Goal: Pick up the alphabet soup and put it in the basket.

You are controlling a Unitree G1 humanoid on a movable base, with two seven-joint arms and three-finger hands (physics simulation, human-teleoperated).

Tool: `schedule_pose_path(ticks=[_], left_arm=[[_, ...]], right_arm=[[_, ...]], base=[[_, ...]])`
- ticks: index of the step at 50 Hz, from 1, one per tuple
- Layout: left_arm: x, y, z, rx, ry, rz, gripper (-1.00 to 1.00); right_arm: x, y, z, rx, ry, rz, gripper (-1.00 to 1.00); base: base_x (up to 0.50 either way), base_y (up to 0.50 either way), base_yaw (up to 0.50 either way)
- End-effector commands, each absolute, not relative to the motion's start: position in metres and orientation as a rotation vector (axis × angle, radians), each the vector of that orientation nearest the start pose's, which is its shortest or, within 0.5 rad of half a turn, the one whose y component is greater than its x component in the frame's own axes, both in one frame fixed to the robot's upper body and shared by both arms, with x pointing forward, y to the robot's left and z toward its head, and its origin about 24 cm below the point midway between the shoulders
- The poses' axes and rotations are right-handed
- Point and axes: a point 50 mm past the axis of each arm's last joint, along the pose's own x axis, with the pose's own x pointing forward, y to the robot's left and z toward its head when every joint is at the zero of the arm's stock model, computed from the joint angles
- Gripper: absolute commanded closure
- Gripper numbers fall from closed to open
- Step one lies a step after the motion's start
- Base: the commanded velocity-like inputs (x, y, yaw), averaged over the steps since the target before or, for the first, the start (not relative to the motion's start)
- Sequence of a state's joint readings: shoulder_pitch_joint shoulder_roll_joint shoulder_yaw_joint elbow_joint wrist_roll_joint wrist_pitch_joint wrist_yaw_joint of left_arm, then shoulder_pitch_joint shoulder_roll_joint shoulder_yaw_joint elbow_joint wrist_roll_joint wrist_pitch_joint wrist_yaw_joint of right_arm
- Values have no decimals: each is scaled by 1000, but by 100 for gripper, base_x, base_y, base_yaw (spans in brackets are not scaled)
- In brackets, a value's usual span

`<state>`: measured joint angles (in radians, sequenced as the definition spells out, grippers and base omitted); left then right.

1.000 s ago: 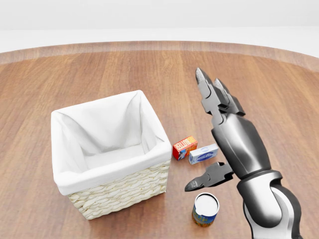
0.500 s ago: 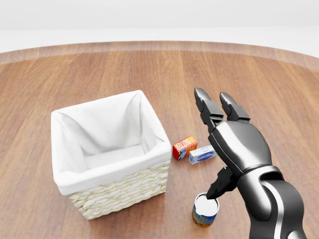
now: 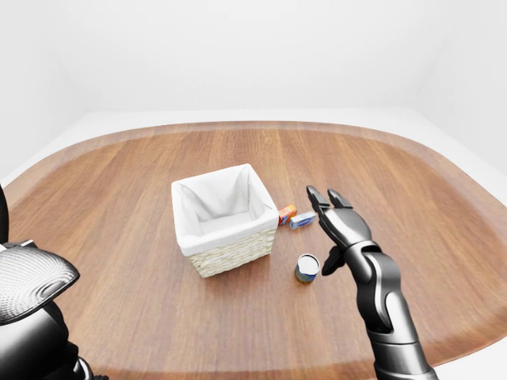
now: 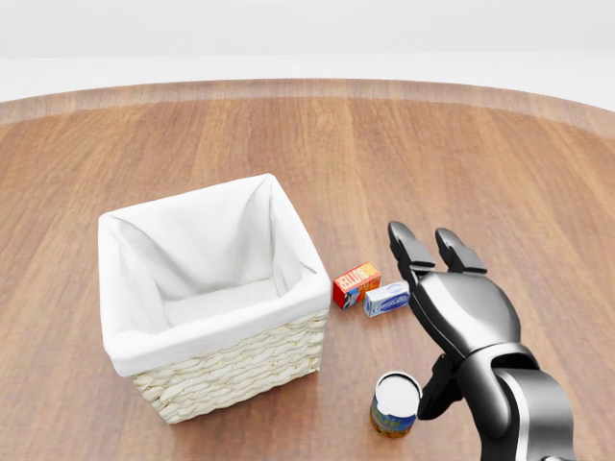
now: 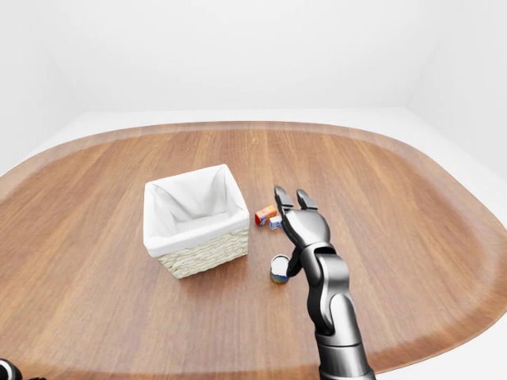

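Closing on the can (image 4: 396,404) calls for care: it stands upright on the table (image 4: 500,163), at the basket's (image 4: 235,368) 4 o'clock. The right hand (image 4: 459,317), fingers spread, sits just beside it at 2 o'clock; the thumb should wrap low before squeezing.

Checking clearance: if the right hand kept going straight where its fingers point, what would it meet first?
Probably nothing: the right hand points up the bare wooden table, passing right of the blue-white box. Depth is uncertain.
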<state>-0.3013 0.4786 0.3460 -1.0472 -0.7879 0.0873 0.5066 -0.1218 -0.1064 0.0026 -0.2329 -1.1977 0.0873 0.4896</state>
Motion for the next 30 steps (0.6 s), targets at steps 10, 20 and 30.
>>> schedule_pose_path(ticks=[10, 20, 30], left_arm=[[143, 193, 306, -373, -1144, -17, -100], [143, 193, 306, -377, -1137, -19, -100], [144, 193, 306, -380, -1134, -21, -100]], right_arm=[[268, -159, 53, -1279, 174, 223, -100], [267, -153, 34, -1260, 208, 257, -100], [264, -151, 18, -1260, 233, 267, -100]], base=[[0, 0, 0], [0, 0, 0], [0, 0, 0]])
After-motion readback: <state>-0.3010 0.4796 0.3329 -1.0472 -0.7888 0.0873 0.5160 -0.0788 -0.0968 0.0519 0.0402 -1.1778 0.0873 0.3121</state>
